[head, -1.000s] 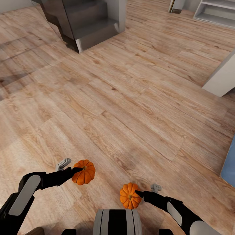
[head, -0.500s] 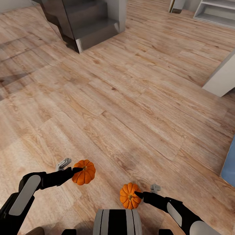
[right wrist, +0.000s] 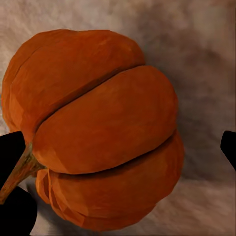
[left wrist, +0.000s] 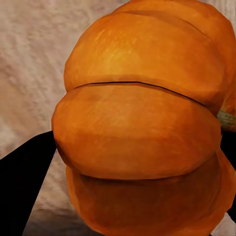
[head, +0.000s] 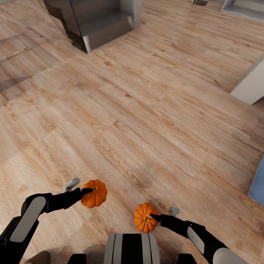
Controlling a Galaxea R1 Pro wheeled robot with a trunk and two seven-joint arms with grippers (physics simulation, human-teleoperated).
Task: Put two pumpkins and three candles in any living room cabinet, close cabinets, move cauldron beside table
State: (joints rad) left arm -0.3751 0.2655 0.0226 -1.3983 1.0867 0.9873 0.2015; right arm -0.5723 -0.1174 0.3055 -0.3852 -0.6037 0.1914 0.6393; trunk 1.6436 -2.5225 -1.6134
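So you've got a pumpkin in just your left gripper right now. Your left gripper point(head: 89, 190) is clamped on the left pumpkin point(head: 94, 193), carried low over the light wood plank floor point(head: 146, 110) out in front of the robot's left side. In the left wrist view that pumpkin point(left wrist: 142, 123) sits right up against the camera, with a black finger point(left wrist: 24, 182) pressed to one side of it and a sliver of the other one at the opposite edge.

Your right gripper point(head: 154, 217) is open around the right pumpkin point(head: 145, 217), closer in to the trunk point(head: 130, 249) and a bit lower in the head view than the other one. In the right wrist view the pumpkin point(right wrist: 98, 132) has its stem point(right wrist: 19, 169) lying against one dark finger point(right wrist: 12, 196); the other fingertip only peeks in at the far edge, so it's not actually touching on that side.

The two pumpkins are well apart, only the right one touching the floor. Up ahead there's a dark grey stepped block point(head: 95, 18) at the far left, a pale wall corner point(head: 251, 84) on the right, and a bit of something blue point(head: 258, 179) at the right edge.
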